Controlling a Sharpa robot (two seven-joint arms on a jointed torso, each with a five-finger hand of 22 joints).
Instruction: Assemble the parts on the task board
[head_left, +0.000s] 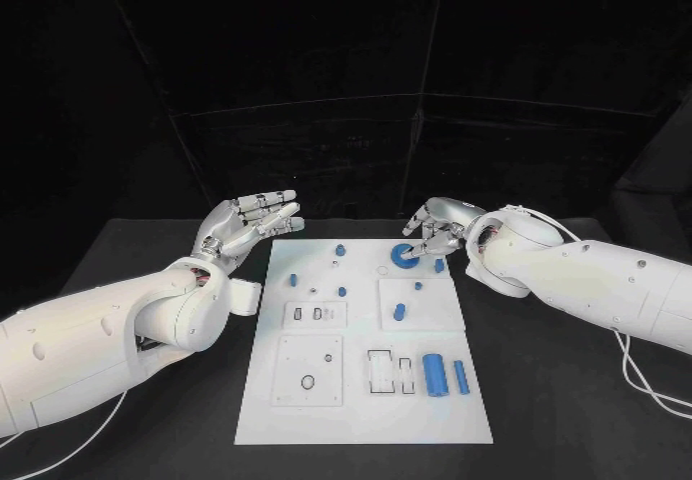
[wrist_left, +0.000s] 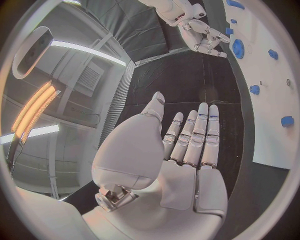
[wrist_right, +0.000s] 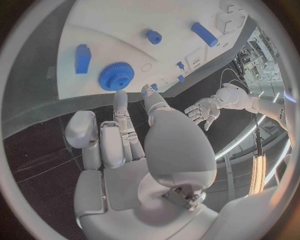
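Black table (head_left: 577, 400), matte surface. One item rests directly on it: the white task board (head_left: 361, 415), a long rectangular plate lying flat at the table's middle, its long sides running from the near edge toward the far edge, with bare tabletop on both sides.

the task board (head_left: 364, 400) looks like matt white plastic, smooth and flat; the blue gear (head_left: 404, 256) and the blue cylinder (head_left: 434, 375) read as smooth plastic with a slight sheen; table (head_left: 577, 400) is a matt black surface; both arms have glossy white plastic shells, and the left hand (head_left: 253, 222) looks silvery with a satin finish
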